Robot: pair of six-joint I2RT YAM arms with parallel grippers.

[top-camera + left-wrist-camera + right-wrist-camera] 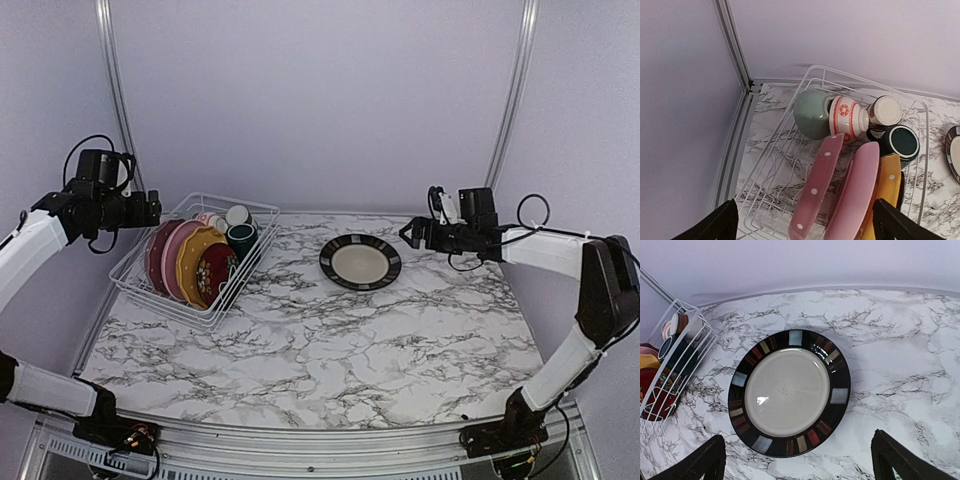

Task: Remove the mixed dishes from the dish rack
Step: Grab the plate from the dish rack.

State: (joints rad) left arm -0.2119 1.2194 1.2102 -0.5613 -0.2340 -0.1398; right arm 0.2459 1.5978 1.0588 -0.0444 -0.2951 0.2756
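Dish rack (pixel 160 300) sits far left on the counter (pixel 330 340), plates (pixel 190 262) upright inside. Only my left wrist view plainly shows its pale green bowl (pixel 812 114). My left claw (pixel 805 222) and right claw (pixel 797 460) hang released, the right facing the black-rimmed plate (pixel 790 392).

The dish rack (pixel 160 303) sits on the bench (pixel 330 350), directly below and ahead of the left claw (pixel 805 222). Plates (pixel 815 187) stand on edge in the rack just under that claw. Beyond them lie the bowl (pixel 812 112), two cups (pixel 845 117) and the mug (pixel 902 141), bowl leftmost, mug rightmost. A single plate (pixel 787 392) lies flat on the bench beneath the right claw (pixel 800 460), with the rack well off to that claw's left.
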